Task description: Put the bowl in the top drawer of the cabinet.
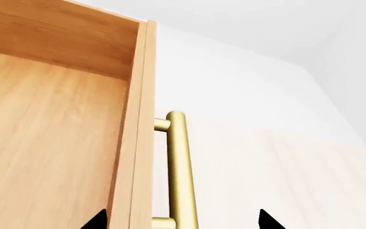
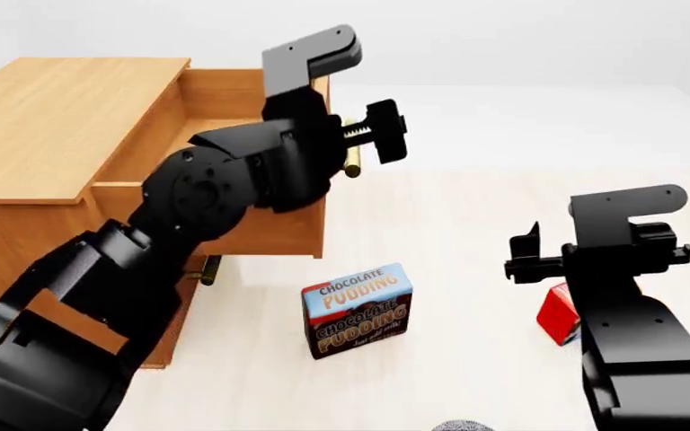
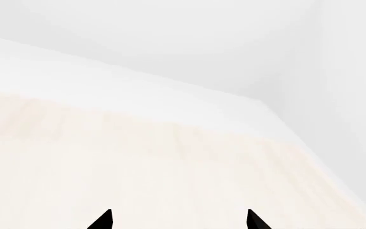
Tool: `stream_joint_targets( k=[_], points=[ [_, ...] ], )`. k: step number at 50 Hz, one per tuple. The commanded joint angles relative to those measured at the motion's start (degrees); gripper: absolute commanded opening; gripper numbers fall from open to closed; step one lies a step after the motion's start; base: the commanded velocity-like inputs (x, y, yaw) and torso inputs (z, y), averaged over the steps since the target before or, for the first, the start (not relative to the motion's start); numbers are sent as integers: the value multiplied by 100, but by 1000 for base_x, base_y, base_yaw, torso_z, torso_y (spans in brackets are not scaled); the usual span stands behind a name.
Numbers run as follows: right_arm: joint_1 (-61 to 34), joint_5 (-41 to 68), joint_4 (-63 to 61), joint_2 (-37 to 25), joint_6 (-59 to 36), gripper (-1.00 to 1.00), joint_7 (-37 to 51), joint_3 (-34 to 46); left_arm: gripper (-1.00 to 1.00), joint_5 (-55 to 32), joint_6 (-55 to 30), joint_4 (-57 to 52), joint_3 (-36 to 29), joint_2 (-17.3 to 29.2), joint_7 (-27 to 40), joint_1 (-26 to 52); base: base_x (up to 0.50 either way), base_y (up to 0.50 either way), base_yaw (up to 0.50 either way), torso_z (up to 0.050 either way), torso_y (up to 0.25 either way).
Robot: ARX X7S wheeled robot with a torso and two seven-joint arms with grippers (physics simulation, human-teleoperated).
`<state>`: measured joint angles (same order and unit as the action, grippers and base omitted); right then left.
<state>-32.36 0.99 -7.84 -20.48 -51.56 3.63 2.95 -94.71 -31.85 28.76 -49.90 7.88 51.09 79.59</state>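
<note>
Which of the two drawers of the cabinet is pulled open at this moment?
The top drawer is open: it sticks out from the cabinet and its inside shows. The lower drawer, whose brass handle shows below, sits flush and shut.

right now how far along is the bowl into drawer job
Done: the top drawer of the cabinet is pulled out. In hand: the left tool sits open at the brass handle, fingertips either side, not clamped. The right tool is open and empty. Left: grasping the bowl, which no view clearly shows, and placing it in the drawer.
</note>
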Motion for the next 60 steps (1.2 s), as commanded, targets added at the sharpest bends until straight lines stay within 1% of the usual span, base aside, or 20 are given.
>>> stream_joint_targets(
  k=[1, 5, 13, 22, 27, 35, 38, 46, 49, 53, 60],
  points=[
    [2, -22, 35, -16, 4, 100, 25, 36, 100, -573, 641, -1146, -146, -175, -753, 669, 0, 0, -6, 0, 0],
    [-14, -32, -8, -22, -44, 100, 21, 84, 100, -383, 702, -1252, -176, -117, -802, 788, 0, 0, -6, 0, 0],
    [-28, -50, -78, -40, -89, 100, 21, 157, 100, -97, 811, -1603, -189, 39, -693, 972, 1, -2, -5, 0, 1],
    [-32, -47, -122, -47, -123, 100, 32, 175, 100, -87, 886, -2087, -159, 222, -512, 823, 0, 0, 0, 0, 0],
    [-23, -44, -85, -34, -90, 100, 57, 165, 100, -268, 813, -2664, -176, 381, -366, 574, 0, 0, 0, 0, 0],
    [-20, -33, -186, -56, -168, 100, 94, 92, 100, -493, 702, -3690, -325, 771, -52, -58, 0, 0, 0, 0, 0],
    [-49, -28, -191, -53, -189, 100, 120, 49, 100, -429, 617, -4117, -466, 958, 103, -269, 0, 0, 0, 0, 0],
    [-67, -9, -209, -45, -174, 100, 202, -109, 100, -573, 606, -5332, -572, 1474, 256, -944, 0, 0, 0, 0, 0],
    [-62, 10, -155, -29, -141, 100, 248, -212, 100, -448, 671, -5760, -594, 1660, 380, -1201, 0, 0, 0, 0, 0],
    [-77, 75, -152, 15, -114, 100, 269, -347, 100, -403, 789, -6094, -604, 1951, 248, -1649, 0, 0, 0, 0, 0],
    [-108, 69, 28, 62, 3, 100, 299, -302, 100, -305, 927, -6577, -660, 2243, 20, -2229, 0, 0, 0, 0, 0]
  ],
)
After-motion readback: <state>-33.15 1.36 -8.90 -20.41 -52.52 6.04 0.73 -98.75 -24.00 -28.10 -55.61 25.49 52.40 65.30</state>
